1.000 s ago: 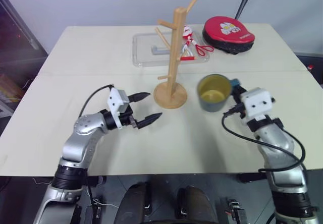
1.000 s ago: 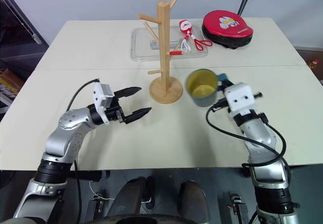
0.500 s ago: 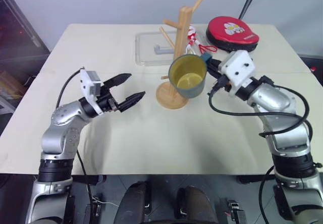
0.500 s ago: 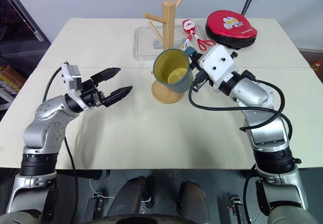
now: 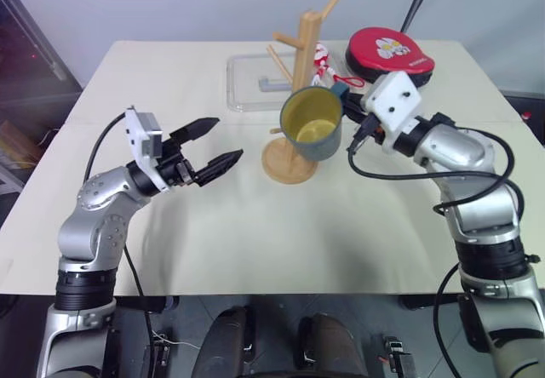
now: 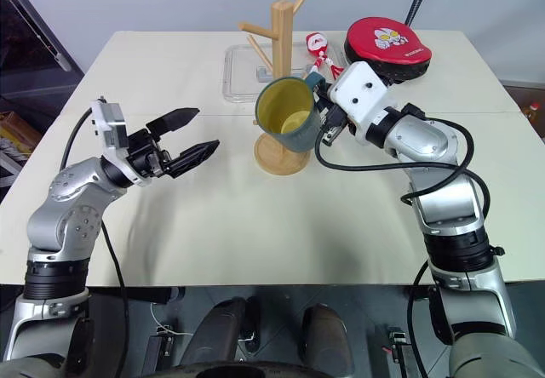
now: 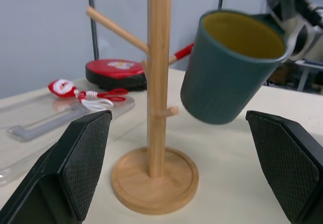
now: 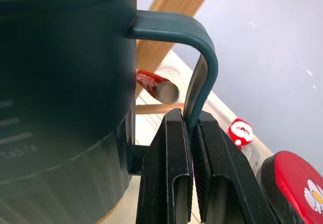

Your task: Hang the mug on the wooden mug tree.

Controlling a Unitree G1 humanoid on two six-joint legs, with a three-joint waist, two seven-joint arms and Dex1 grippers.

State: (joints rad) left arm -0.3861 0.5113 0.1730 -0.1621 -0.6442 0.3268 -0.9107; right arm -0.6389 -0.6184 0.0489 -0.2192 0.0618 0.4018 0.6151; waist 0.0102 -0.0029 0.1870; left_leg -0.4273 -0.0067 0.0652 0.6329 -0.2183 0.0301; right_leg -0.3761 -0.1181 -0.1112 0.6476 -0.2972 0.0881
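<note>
Mug (image 5: 314, 124) handle in right gripper (image 8: 192, 133)

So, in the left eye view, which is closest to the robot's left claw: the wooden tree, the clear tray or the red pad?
From the left gripper:
1. Wooden mug tree, mid-table.
2. Clear tray, behind the tree.
3. Red pad, far right corner.

faint raised lettering on the wall of the mug (image 8: 55, 133) my right hand (image 8: 194, 133) grips by the handle, only "table" legible, just beside my fingers, a cartoon print on the red pad (image 6: 388, 44), no words readable there
</note>
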